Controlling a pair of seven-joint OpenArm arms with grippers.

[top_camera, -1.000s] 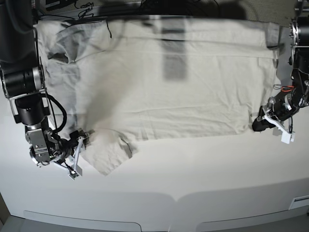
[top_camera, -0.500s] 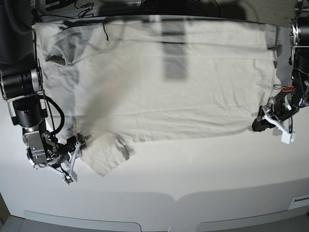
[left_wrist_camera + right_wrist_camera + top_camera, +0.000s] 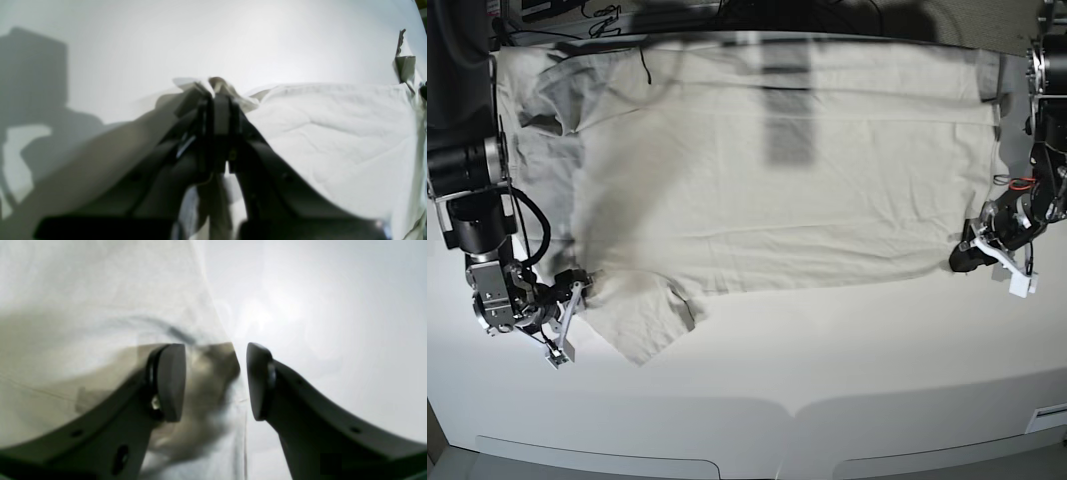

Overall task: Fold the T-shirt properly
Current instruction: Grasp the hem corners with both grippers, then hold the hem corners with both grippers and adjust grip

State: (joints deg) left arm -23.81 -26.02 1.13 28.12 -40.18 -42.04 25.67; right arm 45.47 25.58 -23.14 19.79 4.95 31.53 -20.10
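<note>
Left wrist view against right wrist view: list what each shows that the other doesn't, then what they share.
Only the left wrist view: the left tool shut on a bunched edge of the T-shirt, with a dark shadow of the arm on the table.

Only the right wrist view: the right tool open, its jaws standing apart around a shirt edge, one finger over the cloth, the other over bare table.

Both: pale T-shirt fabric lying on the white table, seen past dark tool fingers.
</note>
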